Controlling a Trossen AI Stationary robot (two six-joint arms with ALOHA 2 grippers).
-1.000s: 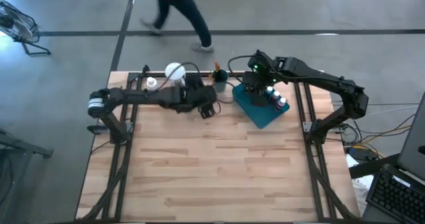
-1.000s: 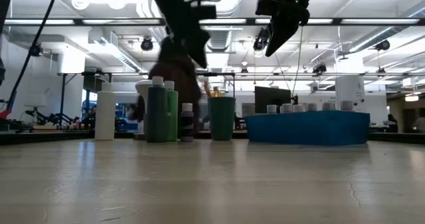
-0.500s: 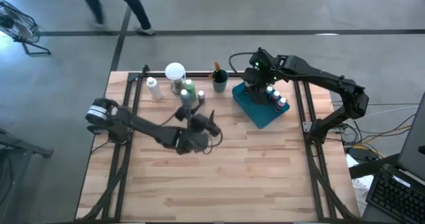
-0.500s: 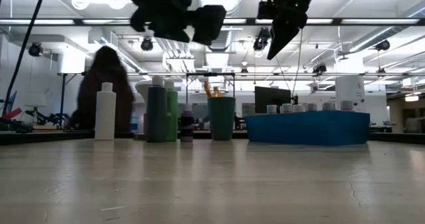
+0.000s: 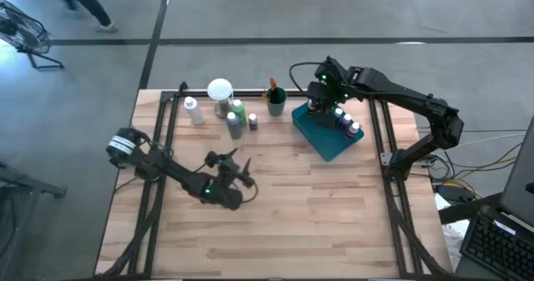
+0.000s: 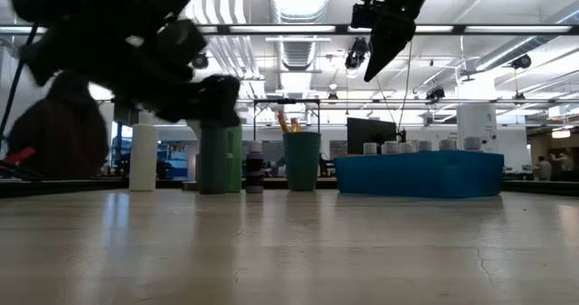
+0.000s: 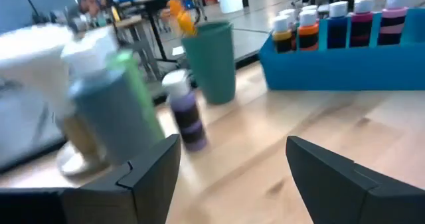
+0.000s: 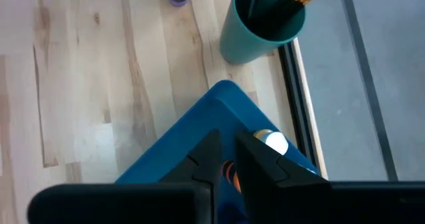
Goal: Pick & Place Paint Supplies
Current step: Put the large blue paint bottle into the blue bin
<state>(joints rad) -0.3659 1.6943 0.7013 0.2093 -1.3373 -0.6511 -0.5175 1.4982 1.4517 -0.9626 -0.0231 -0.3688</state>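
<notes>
The right gripper [image 5: 314, 107], fingers nearly shut and empty, hung over the blue rectangular tray [image 5: 327, 144] of white-capped paint bottles [image 5: 347, 126] at two o'clock; the left gripper [image 5: 240, 173] stood open mid-table.

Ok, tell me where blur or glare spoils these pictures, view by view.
Low view: the left gripper is a smeared dark mass close to the lens, and the ceiling lights glare white. Left wrist view: the green bottles and purple bottle are streaked, while the blue tray reads clearer. High view: fairly sharp. Right wrist view: the teal cup is sharp, the right gripper soft.
</notes>
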